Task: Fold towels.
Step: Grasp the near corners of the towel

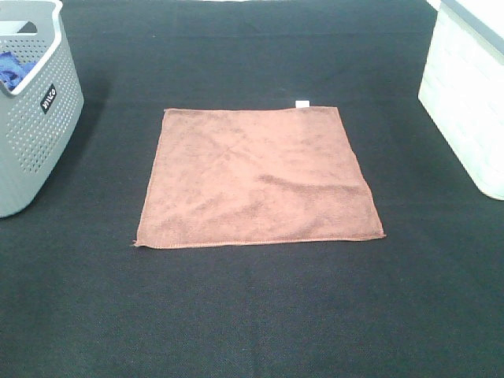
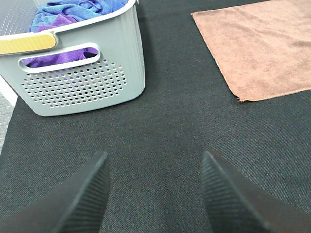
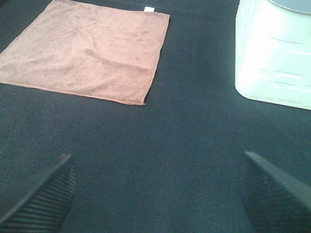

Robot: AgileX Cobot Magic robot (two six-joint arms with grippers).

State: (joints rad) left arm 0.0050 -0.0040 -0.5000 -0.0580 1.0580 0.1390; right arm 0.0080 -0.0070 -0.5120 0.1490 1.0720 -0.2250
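Note:
The reddish-brown towel [image 1: 256,177] lies flat and unfolded in the middle of the black table, with its small white tag [image 1: 302,104] at the far edge. It also shows in the left wrist view [image 2: 262,46] and the right wrist view [image 3: 87,48]. Neither gripper shows in the exterior high view. My left gripper [image 2: 153,194] is open and empty, over bare table near the towel's front left corner. My right gripper [image 3: 155,194] is wide open and empty, over bare table off the towel's front right corner.
A grey perforated basket [image 1: 35,118] stands at the left edge, holding blue and purple cloths [image 2: 73,12]. A white bin [image 1: 468,98] stands at the right edge. The black table surface [image 1: 252,315] surrounds the towel.

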